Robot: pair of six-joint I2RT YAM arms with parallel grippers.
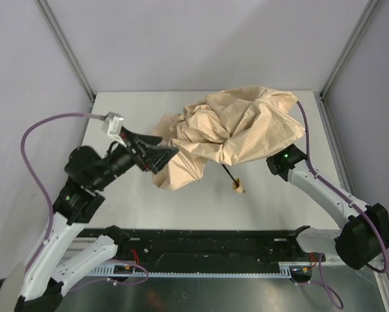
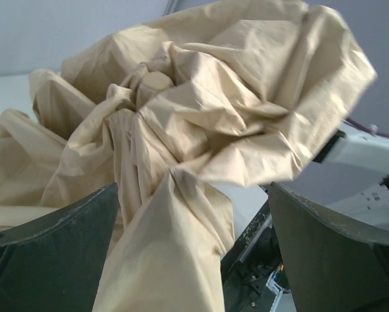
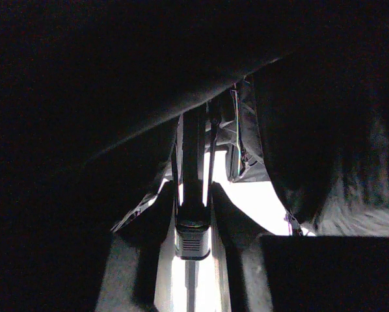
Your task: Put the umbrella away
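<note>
1. Left gripper (image 2: pixel 193 195): jaws wide, canopy (image 2: pixel 201 117) folds between them, unclamped; right gripper beneath canopy, nearly shut on the shaft.
2. Umbrella (image 1: pixel 233 127) crumpled over table (image 1: pixel 129 208); we judge gathering in hand; next, clamp the folds.

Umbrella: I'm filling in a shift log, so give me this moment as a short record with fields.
umbrella: beige canopy crumpled, loose, over the table
handle: sticks out below the canopy's near edge
left gripper: open around a fabric fold
right gripper: under the canopy, dark view; nearly shut on the shaft
status: not yet put away
</note>
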